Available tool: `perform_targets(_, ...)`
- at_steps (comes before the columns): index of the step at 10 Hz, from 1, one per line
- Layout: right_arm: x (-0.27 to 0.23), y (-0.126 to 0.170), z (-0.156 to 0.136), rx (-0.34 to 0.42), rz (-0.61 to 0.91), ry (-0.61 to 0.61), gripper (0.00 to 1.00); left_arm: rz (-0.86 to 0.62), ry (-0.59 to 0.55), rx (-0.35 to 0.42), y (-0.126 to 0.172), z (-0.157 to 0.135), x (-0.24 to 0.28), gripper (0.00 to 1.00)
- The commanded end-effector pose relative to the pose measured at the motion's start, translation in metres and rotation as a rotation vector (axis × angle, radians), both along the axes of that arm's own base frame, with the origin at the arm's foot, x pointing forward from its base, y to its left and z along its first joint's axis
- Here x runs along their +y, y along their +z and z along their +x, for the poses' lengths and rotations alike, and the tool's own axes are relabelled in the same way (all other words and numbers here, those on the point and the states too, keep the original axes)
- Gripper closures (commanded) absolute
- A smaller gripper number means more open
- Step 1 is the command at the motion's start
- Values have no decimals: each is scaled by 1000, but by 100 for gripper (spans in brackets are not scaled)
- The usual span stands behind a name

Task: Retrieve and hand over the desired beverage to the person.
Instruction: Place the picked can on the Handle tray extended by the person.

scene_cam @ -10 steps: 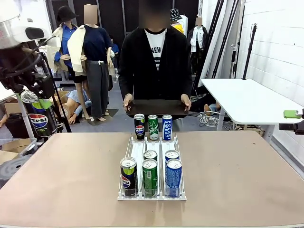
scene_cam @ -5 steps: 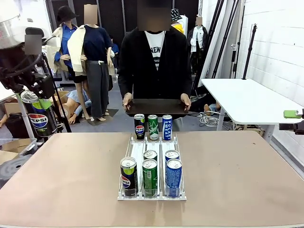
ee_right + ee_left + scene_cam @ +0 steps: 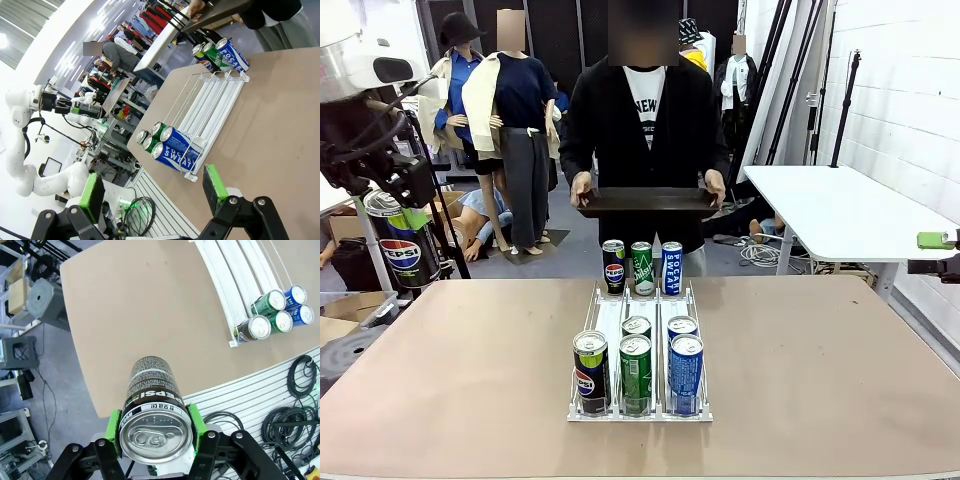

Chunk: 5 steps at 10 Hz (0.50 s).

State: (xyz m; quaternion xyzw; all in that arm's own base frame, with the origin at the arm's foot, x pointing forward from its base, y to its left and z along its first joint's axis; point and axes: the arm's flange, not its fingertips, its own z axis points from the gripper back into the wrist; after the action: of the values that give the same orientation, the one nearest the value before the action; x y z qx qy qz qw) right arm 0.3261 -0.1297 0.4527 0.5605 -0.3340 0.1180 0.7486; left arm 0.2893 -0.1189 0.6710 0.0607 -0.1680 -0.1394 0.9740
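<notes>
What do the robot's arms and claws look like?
The left gripper and right gripper match. Both are black, with two fingers tipped by bright green pads. The left arm is smooth, rounded and white, with black cables looping by its dark wrist.

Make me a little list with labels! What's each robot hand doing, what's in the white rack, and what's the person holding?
Left end effector: shut on a Pepsi can
Right end effector: open, holding nothing
Rack: white, on the table, cans at its near and far ends
Person: holds a dark tray with both hands
</notes>
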Motion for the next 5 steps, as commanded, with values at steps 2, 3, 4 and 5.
perform_targets(2,2,0,3,-30,22,-4,0,-3,3,-4,7,-1,1,100)
perform_targets(3,2,0,3,-30,22,-4,0,-3,3,-4,7,-1,1,100)
perform_targets(4,2,0,3,-30,22,-4,0,-3,3,-4,7,-1,1,100)
perform_targets(5,2,0,3,-30,22,-4,0,-3,3,-4,7,-1,1,100)
